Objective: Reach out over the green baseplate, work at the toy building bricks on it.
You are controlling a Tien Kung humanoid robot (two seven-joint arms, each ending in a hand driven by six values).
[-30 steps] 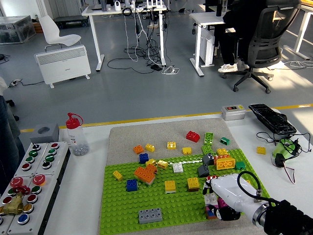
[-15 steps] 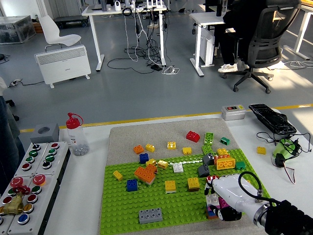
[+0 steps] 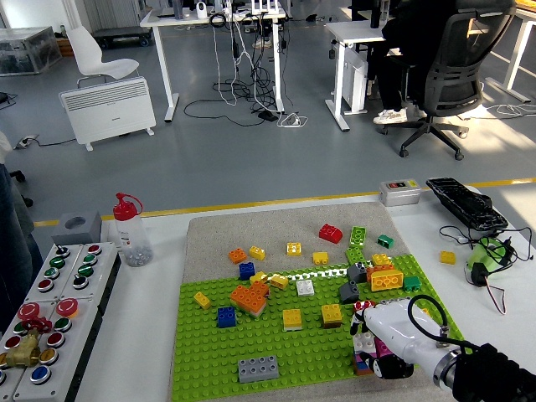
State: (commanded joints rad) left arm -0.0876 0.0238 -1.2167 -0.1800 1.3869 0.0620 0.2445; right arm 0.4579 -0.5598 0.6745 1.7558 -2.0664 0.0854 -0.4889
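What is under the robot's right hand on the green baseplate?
Under the right hand a small stack of white, pink and blue bricks shows on the green baseplate. The hand covers the stack's right side.

The right arm (image 3: 490,377) comes in from the lower right corner, its white right hand (image 3: 392,335) held low over the surface, fingers (image 3: 362,311) curled downward.

green baseplate (image 3: 276,352) | flat on table | toy building bricks (image 3: 290,317) scattered across it

Robot hand (image 3: 378,342) fingers visible at the stack.
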